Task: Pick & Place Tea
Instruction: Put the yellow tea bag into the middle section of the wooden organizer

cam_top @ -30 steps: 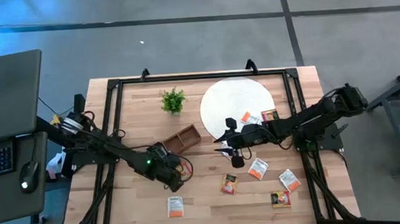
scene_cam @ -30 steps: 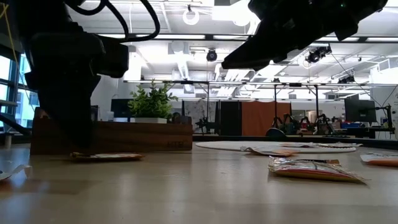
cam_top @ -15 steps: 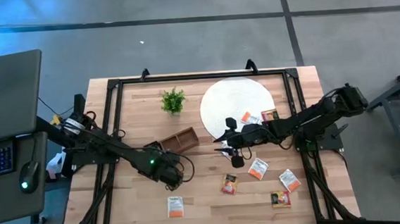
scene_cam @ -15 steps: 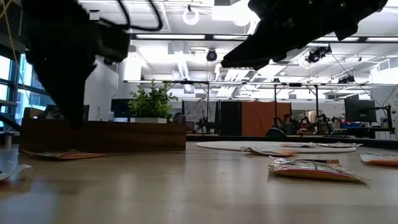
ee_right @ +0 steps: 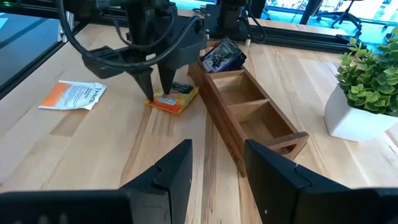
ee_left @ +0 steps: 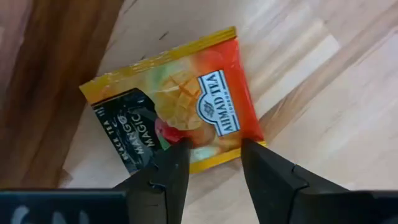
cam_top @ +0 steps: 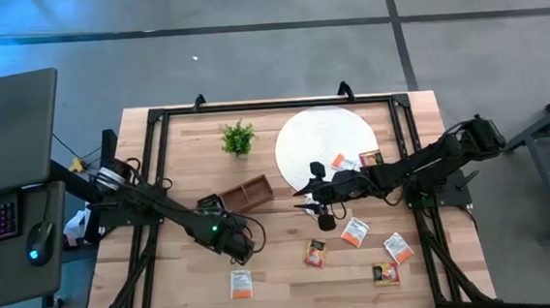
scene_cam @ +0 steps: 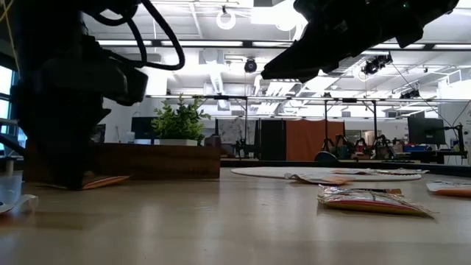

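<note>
An orange-and-yellow tea sachet [ee_left: 180,106] lies flat on the table against the near wall of the wooden tray [cam_top: 246,192]. My left gripper [ee_left: 214,149] points down at it, open, with a fingertip on either side of one sachet edge. The right wrist view shows that sachet [ee_right: 176,99] under the left gripper [ee_right: 158,92]. My right gripper [ee_right: 214,155] is open and hovers clear of the table beside the white disc [cam_top: 324,136]. Black sachets [ee_right: 221,56] fill one end compartment of the tray. More orange-and-white sachets [cam_top: 355,231] lie loose on the table. My left gripper comes from above, pointing down, and its two fingertips [ee_left: 177,152] straddle the sachet's edge [ee_left: 217,155] that faces away from the tray. The sachet lies flat on the wood. I cannot tell whether the fingertips touch it.
A small green plant [cam_top: 238,137] stands beyond the tray. Two sachets [cam_top: 339,161] rest on the disc. Others lie toward the near right [cam_top: 398,247] and one near the front edge [cam_top: 240,284]. A black frame [cam_top: 156,119] borders the table.
My left gripper rose a little off the table, then came down again at the sachet. The sachet under it slid a short way along the table and now lies beside the tray wall. My right arm kept still.
</note>
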